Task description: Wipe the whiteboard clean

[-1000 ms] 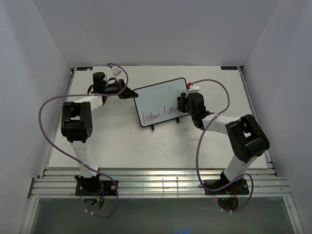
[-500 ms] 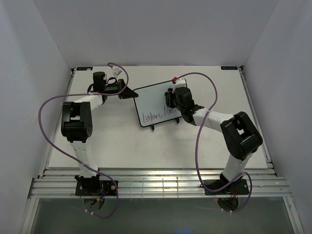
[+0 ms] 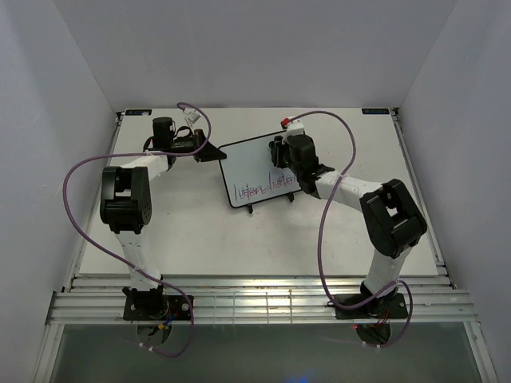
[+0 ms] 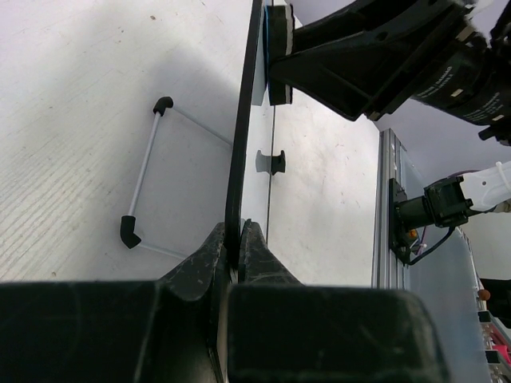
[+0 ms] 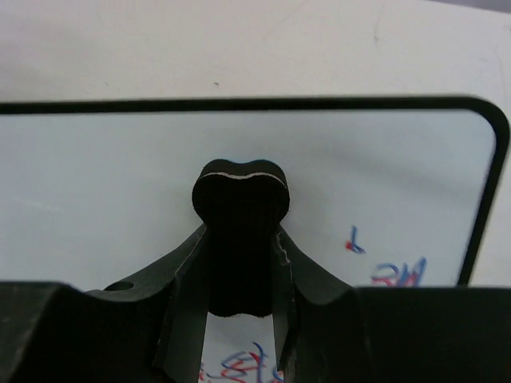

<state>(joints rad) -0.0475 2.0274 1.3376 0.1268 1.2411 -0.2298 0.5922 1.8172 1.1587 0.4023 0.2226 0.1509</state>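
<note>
Right claw (image 3: 281, 153) has slid off the board's right end, leftward and a bit up, over the last second. It now sits over the upper middle of the whiteboard (image 3: 251, 163). It is clamped on a small black eraser (image 5: 239, 231); the left wrist view shows the pad pressed flat on the board face. Left claw (image 4: 234, 247) hasn't budged and is pinched tight on the board's left end, steadying it.

Meaning: a wiping stroke is underway across the top part. The sweep ran above the main text, so probably little has come off. The bottom line looks like the bulk of the remaining work, and strokes likely need to go lower.

The board is small and white with a thin black frame and rounded corners. It is propped tilted on black wire feet (image 3: 270, 203) at the back-centre of the bench (image 3: 184, 231), between the arms. Red-purple handwriting (image 3: 259, 188) runs along the bottom edge, unerased. The right wrist view shows a small red-blue mark (image 5: 352, 239) and more scribble right of the eraser. The area left of it looks clean.
</note>
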